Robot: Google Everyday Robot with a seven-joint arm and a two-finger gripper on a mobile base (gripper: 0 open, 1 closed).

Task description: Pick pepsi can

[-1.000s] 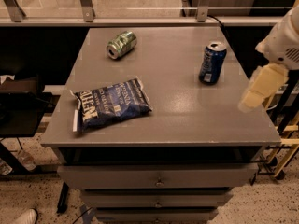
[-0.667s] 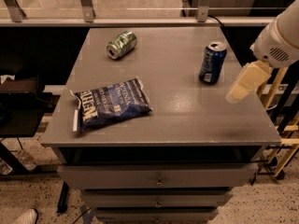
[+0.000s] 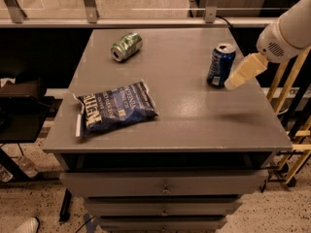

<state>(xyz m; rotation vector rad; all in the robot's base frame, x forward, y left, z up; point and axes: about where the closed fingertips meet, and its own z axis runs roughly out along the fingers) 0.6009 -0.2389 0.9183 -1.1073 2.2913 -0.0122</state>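
- The pepsi can [image 3: 221, 64] stood upright on the worktop [image 3: 194, 120], up toward the far right corner and set in a little from the right edge.
- And there was the gripper [image 3: 234, 82], just beside the can, between it and the right edge, its pale tip up at about the height of the can's top. Touching or a sliver apart? Too close to call.
- Open or closed, I couldn't tell; it read as one pale shape, with nothing seen in its hold.
- The line that mattered: the can lay toward the left edge from the gripper and a touch farther back, with its long axis vertical. By my reading, the grasp had to come in sideways across the can's body.
- The green-and-silver can [image 3: 126, 46], on its side near the far left corner, and the chip bag [image 3: 116, 108], near the front left, sat well apart from that line.
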